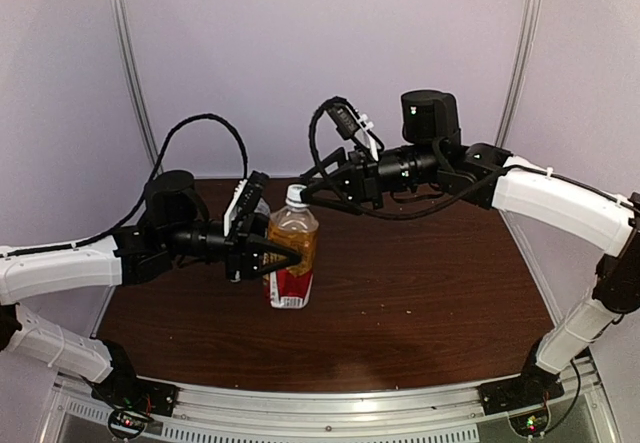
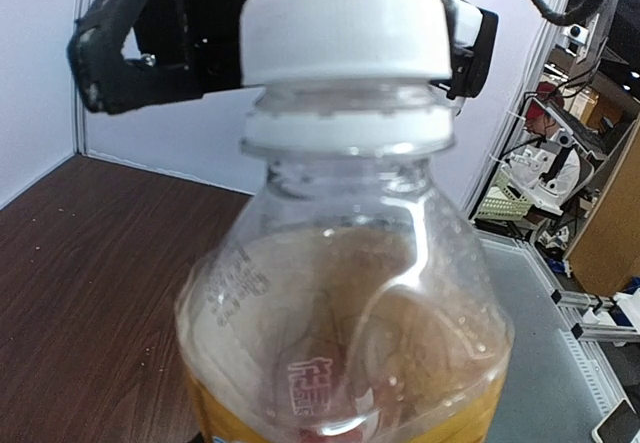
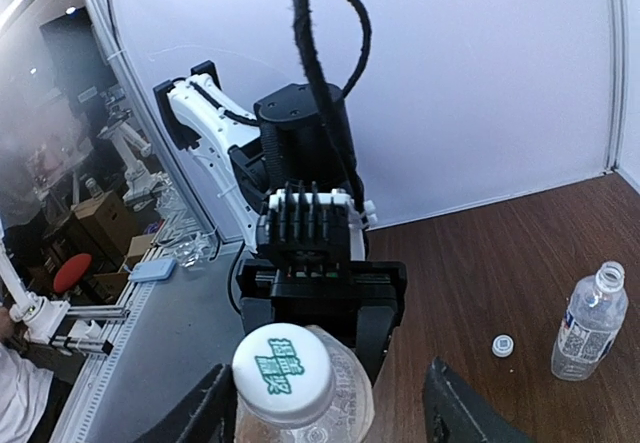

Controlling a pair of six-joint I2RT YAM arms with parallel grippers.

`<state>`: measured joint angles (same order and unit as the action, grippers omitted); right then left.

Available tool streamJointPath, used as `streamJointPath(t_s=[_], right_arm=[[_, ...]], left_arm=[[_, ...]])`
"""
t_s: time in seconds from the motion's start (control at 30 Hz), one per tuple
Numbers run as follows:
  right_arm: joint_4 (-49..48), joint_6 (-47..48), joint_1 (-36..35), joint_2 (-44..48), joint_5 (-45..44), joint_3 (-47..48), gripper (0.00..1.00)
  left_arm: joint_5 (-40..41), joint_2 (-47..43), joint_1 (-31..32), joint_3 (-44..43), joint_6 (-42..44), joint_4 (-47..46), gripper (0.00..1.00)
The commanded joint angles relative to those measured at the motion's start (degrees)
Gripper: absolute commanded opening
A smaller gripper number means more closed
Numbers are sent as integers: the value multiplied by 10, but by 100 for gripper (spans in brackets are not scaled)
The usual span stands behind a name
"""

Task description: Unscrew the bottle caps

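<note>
Now in hand: second cap; your first one looks done.
Finished item: the clear bottle (image 3: pixel 592 321) stands open-necked on the table (image 1: pixel 430 283), with a loose cap (image 3: pixel 502 345) lying just beside it at its 9 o'clock, not touching.
Work item: the amber bottle (image 1: pixel 295 225) is upright, left of table centre, its white cap (image 3: pixel 283 371) seated on the neck.
Left gripper (image 1: pixel 283 255): reaching in from 9 o'clock, it is clamped on the amber bottle's body below the shoulder, steadying it.
Right gripper (image 3: pixel 325 413): reaching in from 2 o'clock at cap height, its jaws stand apart, one to each side of the white cap, with a gap showing on one side only.
Judgement: you are between twists, re-gripping.
Next move: centre the jaws on the cap, close firmly, turn to loosen; keep the left hold tight so the bottle does not spin with it.
Risk: a slipping pad or a tilted bottle.
</note>
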<state>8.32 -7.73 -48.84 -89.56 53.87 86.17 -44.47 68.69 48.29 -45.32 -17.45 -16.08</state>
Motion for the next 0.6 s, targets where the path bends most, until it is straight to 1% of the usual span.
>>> streamJointPath(t_s=[0.0, 0.07, 0.17, 0.27, 0.33, 0.47, 0.57], right_arm=[[1, -21, 1, 42, -83, -9, 69], [9, -28, -7, 52, -119, -8, 71], [29, -51, -21, 61, -209, 7, 73], [42, -83, -42, 62, -297, 21, 75], [43, -106, -54, 57, -340, 27, 77], [66, -113, -78, 31, -412, 52, 81], [82, -113, -88, 11, -434, 71, 82]], left_arm=[[37, -17, 4, -21, 32, -9, 35], [69, -15, 4, -28, 41, 11, 35], [109, -14, 4, -30, 46, 23, 35], [137, -15, 4, -27, 46, 23, 35], [149, -15, 4, -26, 45, 24, 35], [168, -10, 4, -30, 44, 31, 35], [176, -9, 4, -30, 44, 35, 35]])
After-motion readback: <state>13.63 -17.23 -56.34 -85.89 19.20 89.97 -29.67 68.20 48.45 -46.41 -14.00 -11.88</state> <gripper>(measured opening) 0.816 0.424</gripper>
